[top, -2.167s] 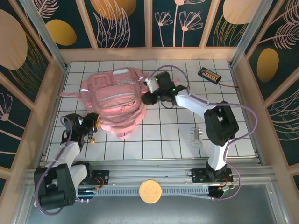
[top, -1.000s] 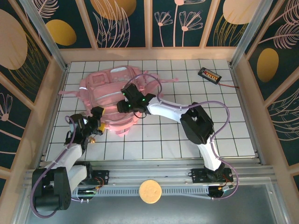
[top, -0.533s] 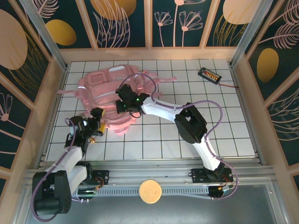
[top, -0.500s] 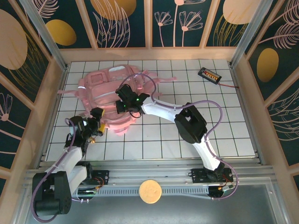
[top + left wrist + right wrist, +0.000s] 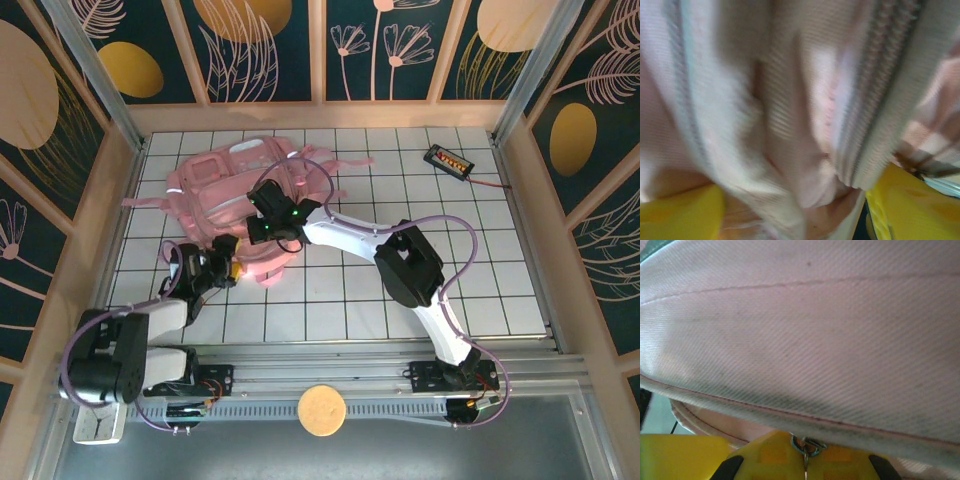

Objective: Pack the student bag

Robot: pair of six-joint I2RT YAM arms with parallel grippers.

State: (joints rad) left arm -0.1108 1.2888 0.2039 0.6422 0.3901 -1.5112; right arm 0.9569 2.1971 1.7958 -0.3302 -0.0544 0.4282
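**Both pincers at the student bag**

The student bag (image 5: 215,190) lies flat on the tiled worktop (image 5: 350,300). Thin pink straps trail out from its left side and its far right side.

Right pincer (image 5: 262,230): I have it resting on top of the bag, toward the bag's near right part. It is pressed together. In the right wrist view my yellow pads (image 5: 765,460) meet, and a small metal ring (image 5: 805,443) is caught at the line where they join. The ring sits directly under a stitched pink seam of the bag.

Left pincer (image 5: 228,262): it is at the bag's near edge, pointing into the bag. It is spread. The left wrist view is blurred, but my yellow fingers (image 5: 675,212) stand apart at either side. A fold of pink fabric with a zip line is bunched between them. I cannot tell whether the pads press that fabric.

Other items: a small black device (image 5: 447,160) with a cable lies well to the right of the bag, on its far side. A tan disc (image 5: 320,410) sits well apart on the bag's near side.
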